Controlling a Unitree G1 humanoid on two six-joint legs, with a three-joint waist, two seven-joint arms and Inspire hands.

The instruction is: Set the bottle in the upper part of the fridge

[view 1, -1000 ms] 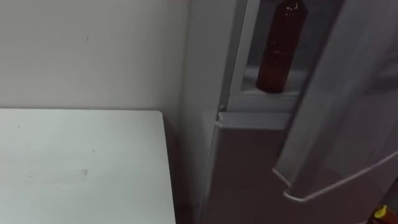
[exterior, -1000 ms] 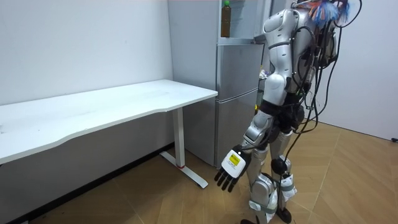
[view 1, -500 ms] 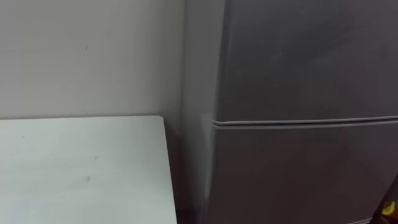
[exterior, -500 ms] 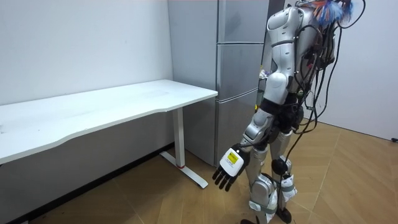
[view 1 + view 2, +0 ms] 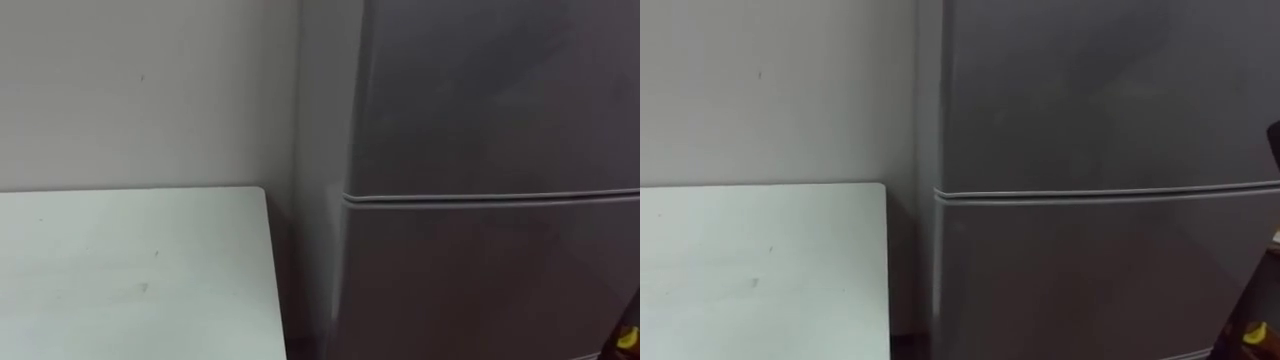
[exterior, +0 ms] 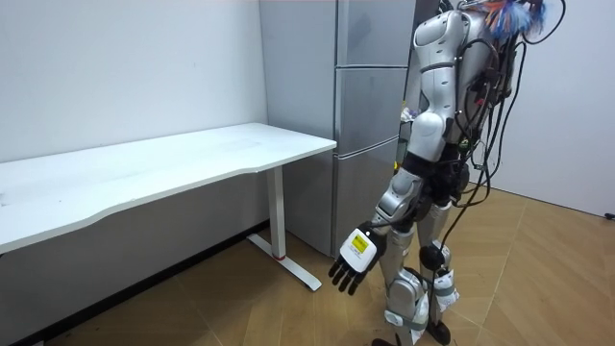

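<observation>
- Bottle: we cannot tell where it is, since all three doors of the fridge are shut.
- Tall grey metal fridge [image 6: 370,96]: a boxy cabinet with a smooth, matt skin. Its three doors lie flush. Thin pale seams run level across the front between them.
- White rectangular table [image 5: 130,270]: a flat, matt top marked by a few faint specks. Its far corner lies just beside the fridge's side wall, with a dark gap between them. It backs onto a plain pale wall [image 5: 140,90].
- Left hand [image 6: 354,259]: it hangs low beside the leg, fingers relaxed and apart, holding nothing.
- Right hand: we cannot tell its state.
- Dark shape [image 5: 1260,300]: it sits at the lower right corner of the right eye view, with a small yellow spot beneath it. Too little shows for us to identify it.
- Room view: here we see the robot standing upright close before the fridge front, the table's slim white leg [image 6: 280,216] and the herringbone wooden floor [image 6: 538,288].
- Eye views: these give us the door seam and the table corner at close range.
</observation>
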